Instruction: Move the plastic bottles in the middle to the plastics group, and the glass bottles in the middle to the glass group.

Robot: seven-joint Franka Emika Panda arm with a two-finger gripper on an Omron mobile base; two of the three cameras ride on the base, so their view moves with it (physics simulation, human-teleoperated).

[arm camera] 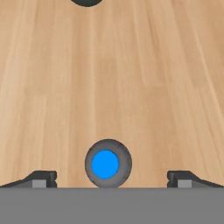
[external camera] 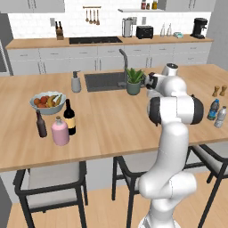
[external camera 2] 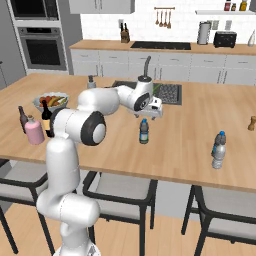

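I hold the end effector [arm camera: 105, 180] above the blue-capped bottle [external camera 2: 144, 131], which stands alone near the middle of the worktop [external camera 2: 190, 120]. In the hand view its fingertips [arm camera: 41, 178] are spread wide, with the cap [arm camera: 105, 164] between them and touching neither. I judge this small plastic bottle to be light, smooth and a little soft, so it may slip or tip. I would take it on the body just under the cap. The plastics group [external camera 2: 218, 149] stands near the front edge at the right end; the pink bottle [external camera 2: 34, 131] is already beside the wine bottle [external camera 2: 47, 118].
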